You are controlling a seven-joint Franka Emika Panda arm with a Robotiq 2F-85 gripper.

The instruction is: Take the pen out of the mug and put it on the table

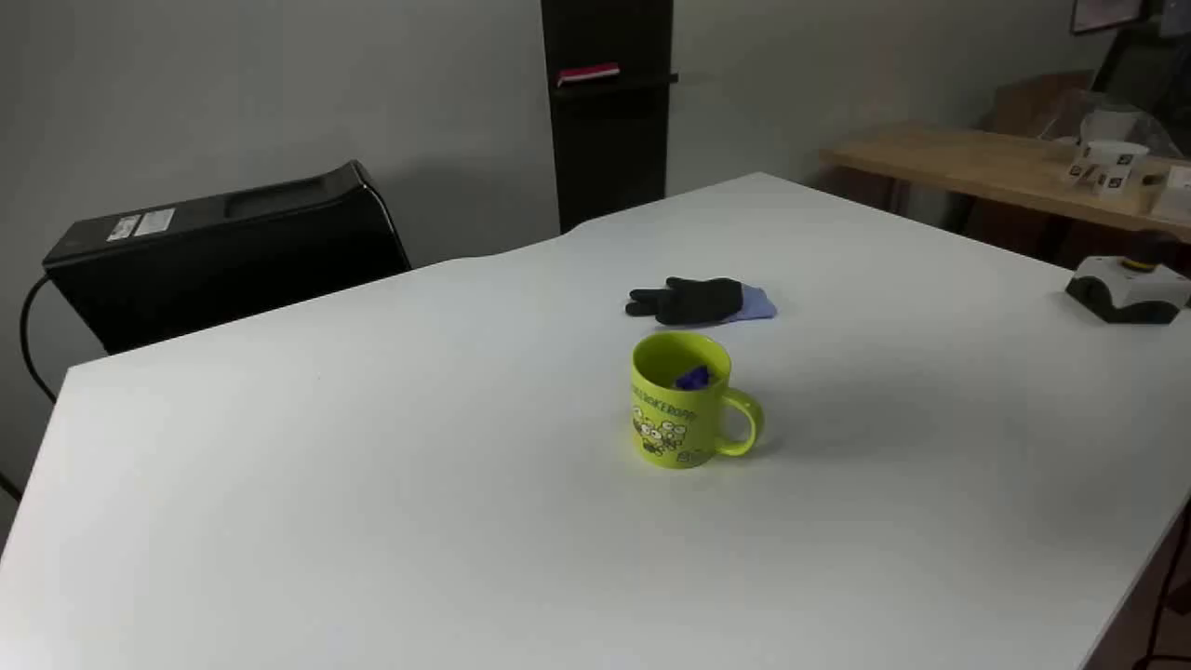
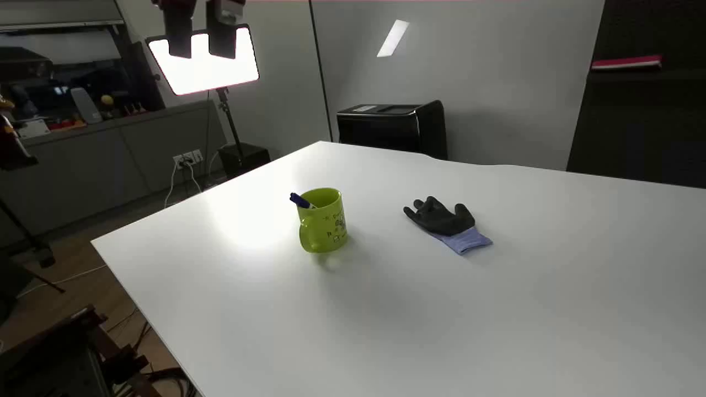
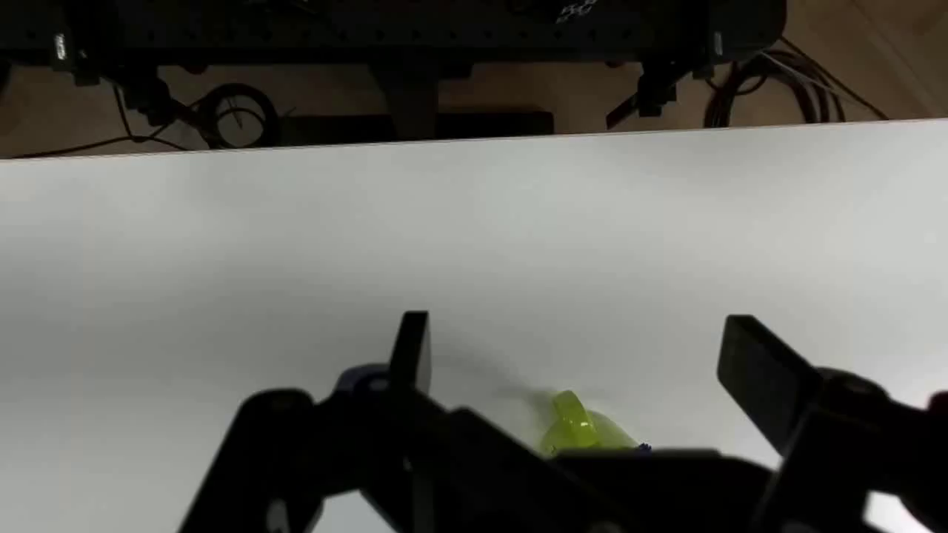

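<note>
One blue-ended pen (image 2: 299,200) leans in a glossy lime-green mug (image 2: 325,227), near centre in an exterior view.
My black gripper (image 2: 201,51) hangs upper left, spread and empty; extraction and placement apparently remain.

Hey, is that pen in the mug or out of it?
In. An exterior view shows the pen leaning inside the mug, its blue end poking past the rim.
</note>
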